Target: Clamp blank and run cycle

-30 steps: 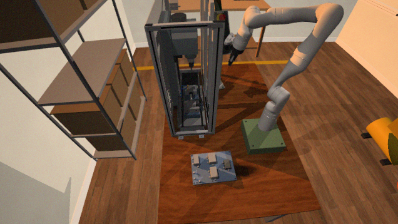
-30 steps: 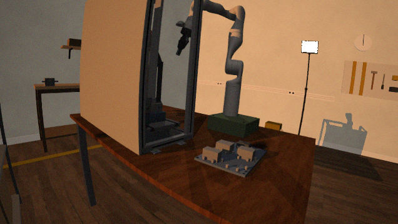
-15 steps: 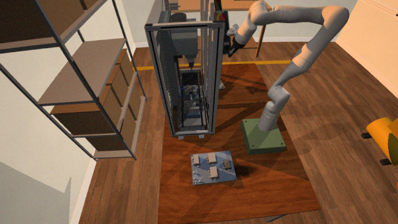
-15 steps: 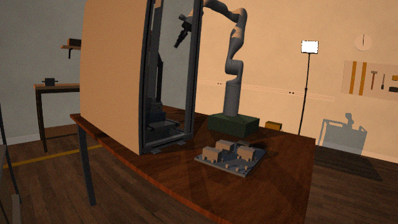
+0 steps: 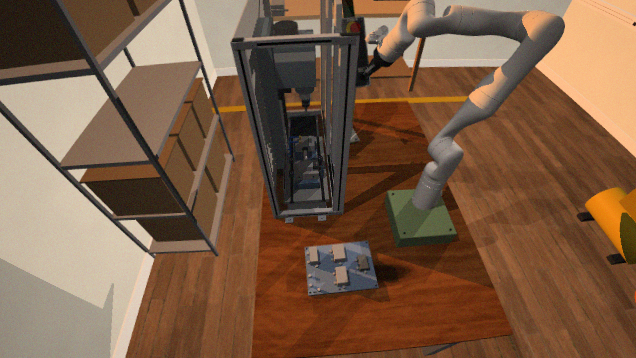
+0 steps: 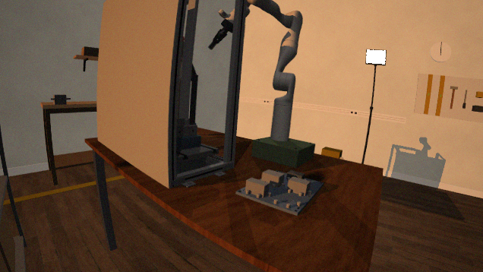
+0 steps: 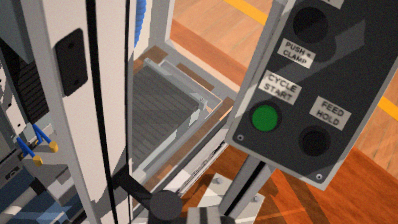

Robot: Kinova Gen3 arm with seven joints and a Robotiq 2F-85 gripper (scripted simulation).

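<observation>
Fingers clenched on nothing, the gripper [image 5: 364, 75] [image 6: 211, 46] [image 7: 210, 216] hangs beside the control column [image 5: 361, 60] [image 7: 340, 75], its tips below the green button [image 7: 264, 118] and the black knob [image 7: 310, 25] in the wrist view. From where I stand, three pale blocks and the dark setting master [image 5: 362, 262] sit on the plate [image 5: 325, 289] [image 6: 262, 201], while one pegged place there holds no block. I'd wager the wanted blank has gone from that place into the vise [image 5: 306, 176] [image 6: 188, 142], though I can't make it out between the jaws. Plain metal ought to be weighty for its size, stiff, hard to harm and a little slick; if it needs reseating, I'd take it squarely across its two long sides, near the middle and high enough to spare the loose bars. Clamping looks like the step in hand, and for that the closed tips should press the knob straight in, keeping off the green button and the door handle [image 7: 166, 205].
</observation>
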